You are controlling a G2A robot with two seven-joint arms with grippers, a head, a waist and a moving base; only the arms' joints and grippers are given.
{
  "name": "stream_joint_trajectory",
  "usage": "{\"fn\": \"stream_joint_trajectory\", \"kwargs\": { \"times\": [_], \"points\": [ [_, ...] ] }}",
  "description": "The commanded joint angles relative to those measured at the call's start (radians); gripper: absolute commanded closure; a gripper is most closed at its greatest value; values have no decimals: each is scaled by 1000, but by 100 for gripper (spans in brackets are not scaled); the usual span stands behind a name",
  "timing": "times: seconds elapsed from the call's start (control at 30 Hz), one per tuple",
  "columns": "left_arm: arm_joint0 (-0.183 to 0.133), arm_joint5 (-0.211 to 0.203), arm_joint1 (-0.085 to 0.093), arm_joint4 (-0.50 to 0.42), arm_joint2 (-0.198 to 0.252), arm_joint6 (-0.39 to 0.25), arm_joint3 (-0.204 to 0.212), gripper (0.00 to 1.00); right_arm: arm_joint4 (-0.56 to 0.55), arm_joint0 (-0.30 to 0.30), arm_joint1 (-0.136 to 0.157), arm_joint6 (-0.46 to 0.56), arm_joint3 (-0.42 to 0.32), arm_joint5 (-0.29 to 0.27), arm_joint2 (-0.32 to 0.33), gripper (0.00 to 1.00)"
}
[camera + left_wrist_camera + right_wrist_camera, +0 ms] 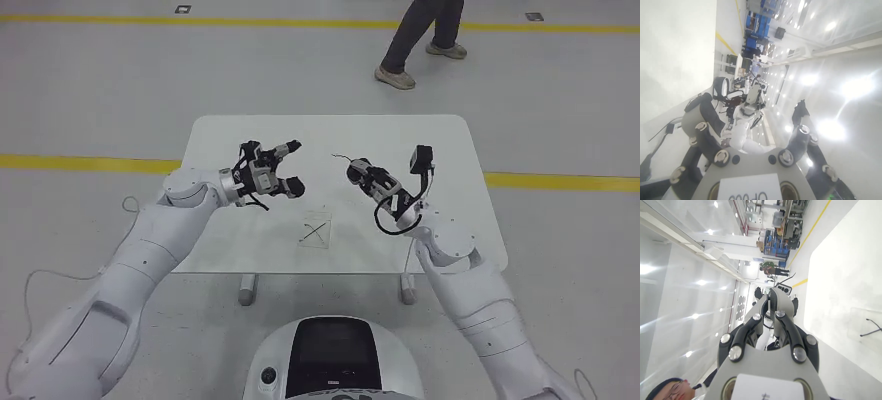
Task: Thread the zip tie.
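The right gripper (357, 172) (772, 291) has its jaws pinched together on a zip tie (341, 158) (787, 279), a thin black strip poking out past the tips, held above the middle of the white tabletop (225, 135). To its left, the left gripper (293, 166) (753, 100) hangs with its jaws spread wide. Nearer, a clear pouch (316, 228) (857, 317) lies flat, holding two crossed black ties (315, 231) (873, 329).

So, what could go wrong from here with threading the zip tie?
The right gripper is shut on the zip tie, whose thin end sticks out free; it may bend or slip during threading. The left gripper is open and holds nothing, so the tie has no second support yet.
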Motion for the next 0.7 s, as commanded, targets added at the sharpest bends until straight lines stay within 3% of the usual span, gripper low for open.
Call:
{"fn": "stream_joint_trajectory", "kwargs": {
  "times": [0.0, 0.23, 0.33, 0.5, 0.67],
  "points": [
    [-10, -23, 7, 34, -6, -74, 17, 0, -11, 16, 5, 60, 14, 16, 8, 100],
    [-10, -23, 7, 34, -6, -74, 17, 0, -15, 17, 5, 57, 6, 15, 9, 100],
    [-1, -37, 11, 53, -14, -58, 29, 0, 97, 16, 2, 99, 45, 45, 14, 100],
    [-24, -86, 33, 125, -36, -209, 102, 0, 264, 71, 7, 355, 173, 54, 40, 100],
    [-34, -128, 42, 137, -41, -334, 121, 0, 323, 127, 9, 486, 275, 84, 34, 100]
  ]
}}
